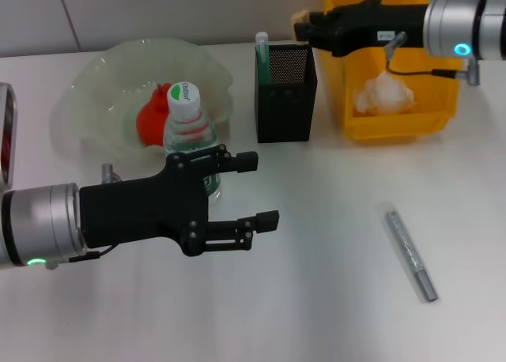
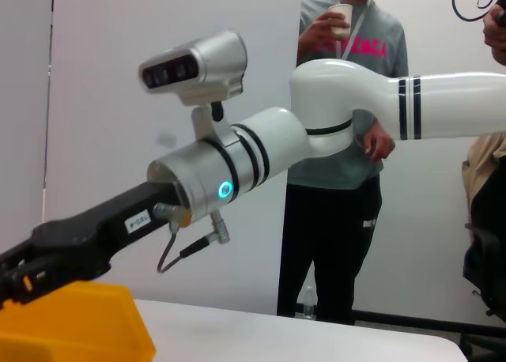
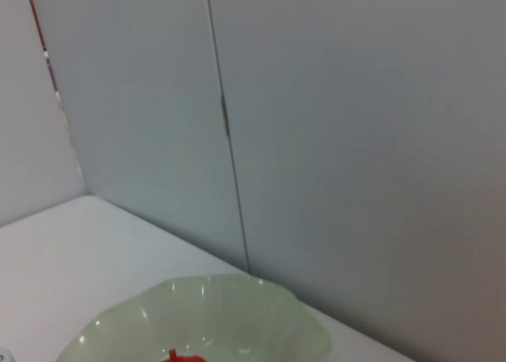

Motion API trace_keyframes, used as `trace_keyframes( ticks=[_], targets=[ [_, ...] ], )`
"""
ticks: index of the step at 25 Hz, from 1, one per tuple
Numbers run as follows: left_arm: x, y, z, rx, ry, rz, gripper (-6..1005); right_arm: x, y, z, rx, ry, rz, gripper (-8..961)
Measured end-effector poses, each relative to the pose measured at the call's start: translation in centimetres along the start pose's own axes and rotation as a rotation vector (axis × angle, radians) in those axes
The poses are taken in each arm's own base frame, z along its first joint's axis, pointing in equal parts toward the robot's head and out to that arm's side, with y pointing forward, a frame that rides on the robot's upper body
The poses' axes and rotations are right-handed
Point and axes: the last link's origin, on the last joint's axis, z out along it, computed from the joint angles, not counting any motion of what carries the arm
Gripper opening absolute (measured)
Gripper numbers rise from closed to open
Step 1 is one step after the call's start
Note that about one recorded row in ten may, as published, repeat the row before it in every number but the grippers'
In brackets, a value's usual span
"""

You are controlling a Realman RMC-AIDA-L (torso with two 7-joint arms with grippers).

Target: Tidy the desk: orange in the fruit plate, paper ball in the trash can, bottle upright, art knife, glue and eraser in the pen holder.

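Observation:
The bottle point(image 1: 188, 129) stands upright in front of the fruit plate point(image 1: 103, 77), which holds the orange point(image 1: 149, 121). My left gripper point(image 1: 262, 190) is open and empty just in front of and right of the bottle. The pen holder point(image 1: 286, 93) has the green glue point(image 1: 262, 55) standing in it. My right gripper point(image 1: 303, 24) hovers above the pen holder's back edge, shut on a small tan eraser point(image 1: 299, 17). The paper ball point(image 1: 383, 93) lies in the yellow trash can point(image 1: 399, 121). The art knife point(image 1: 411, 255), a grey metal rod, lies on the table at the right.
A red and grey object point(image 1: 5, 137) sits at the table's left edge. In the left wrist view, my right arm point(image 2: 237, 172) reaches over the trash can point(image 2: 75, 326), and a person point(image 2: 344, 141) stands beyond the table.

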Motion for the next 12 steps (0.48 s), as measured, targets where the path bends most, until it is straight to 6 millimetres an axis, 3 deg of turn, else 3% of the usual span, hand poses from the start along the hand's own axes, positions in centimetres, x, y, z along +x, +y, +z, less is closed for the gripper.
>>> trace_keyframes(
  ticks=[12],
  targets=[
    [0.2, -0.1, 0.2, -0.004, 0.0, 0.007, 812, 0.4, 0.0, 1.9, 0.006, 0.037, -0.02, 256]
  ],
)
